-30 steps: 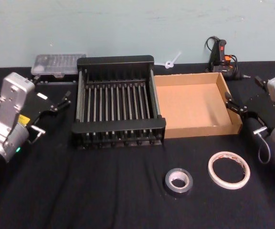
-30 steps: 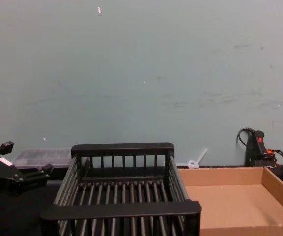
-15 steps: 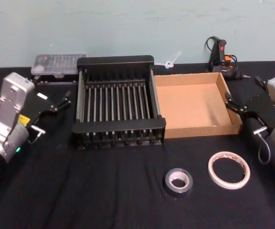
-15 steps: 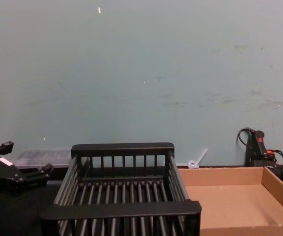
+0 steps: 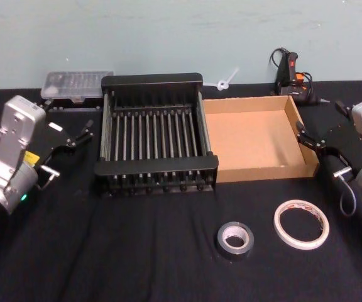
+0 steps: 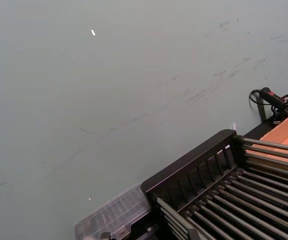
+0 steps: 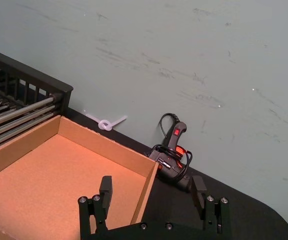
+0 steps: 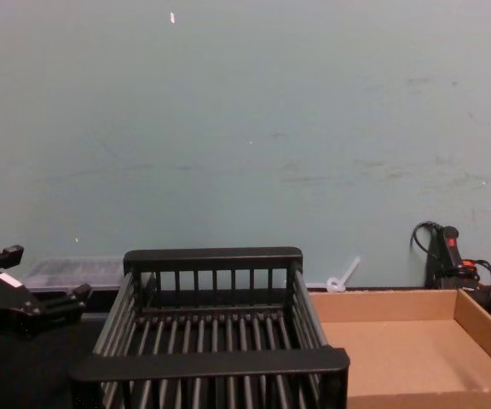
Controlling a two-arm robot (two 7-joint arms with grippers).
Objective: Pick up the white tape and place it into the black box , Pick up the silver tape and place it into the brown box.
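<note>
Two claws are up, one at each side of the tabletop [image 5: 137, 251], and neither has hold of anything. Left claw [image 5: 74, 133] hangs at the left of the black box [image 5: 156, 168], its fingers spread apart and pointing toward the box's left rim. Right claw [image 5: 316, 143] hangs just off the right wall of the brown box [image 5: 256, 171], close to the far right corner; in the right wrist view its two fingers [image 7: 105, 191] stand wide apart with that box's corner between and beyond them.

One white tape [image 5: 301, 224] lies flat on the black cloth at the front right, well in front of the brown box and nearer the robot than the right claw, a little to that claw's left. One silver tape [image 5: 235, 239] lies flat just beside it on its left, the two apart, in front of the gap where the two boxes meet. Both rolls are well apart from the left claw, across the tabletop.

Two boxes stand side by side touching: the black box on the left, the brown box on the right, both with nothing in them. Behind the black box's left corner lies one clear plastic case [image 5: 78, 85]. By the wall are one white cable tie [image 5: 225, 80] and one black tool with a red switch [image 5: 290, 77].
</note>
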